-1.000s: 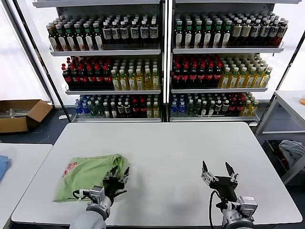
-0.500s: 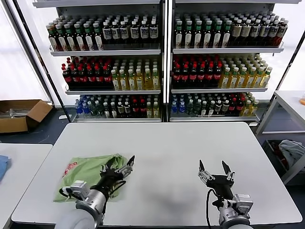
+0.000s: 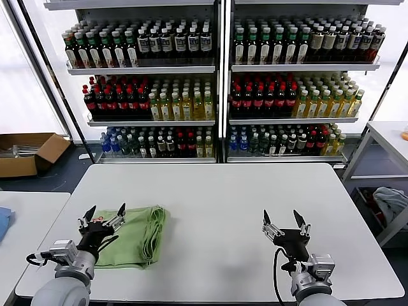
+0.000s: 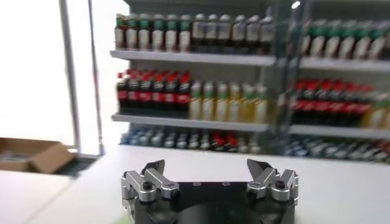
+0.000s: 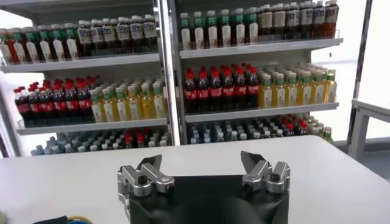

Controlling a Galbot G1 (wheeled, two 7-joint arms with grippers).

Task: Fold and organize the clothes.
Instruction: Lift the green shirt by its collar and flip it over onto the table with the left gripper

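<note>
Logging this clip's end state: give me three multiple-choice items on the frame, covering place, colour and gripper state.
1. Where on the table does the shirt lie?
A. its left part, near the front edge
B. centre
C. far right corner

2. The shirt is:
A. blue
B. light green
C. white

3. The left gripper is:
A. shut on the shirt
B. open, empty
C. out of view

Answers: 1 A, the shirt lies folded by the left gripper; 2 B, pale green fabric; 3 B, its fingers stand spread with nothing between. The right gripper hovers open too.
</note>
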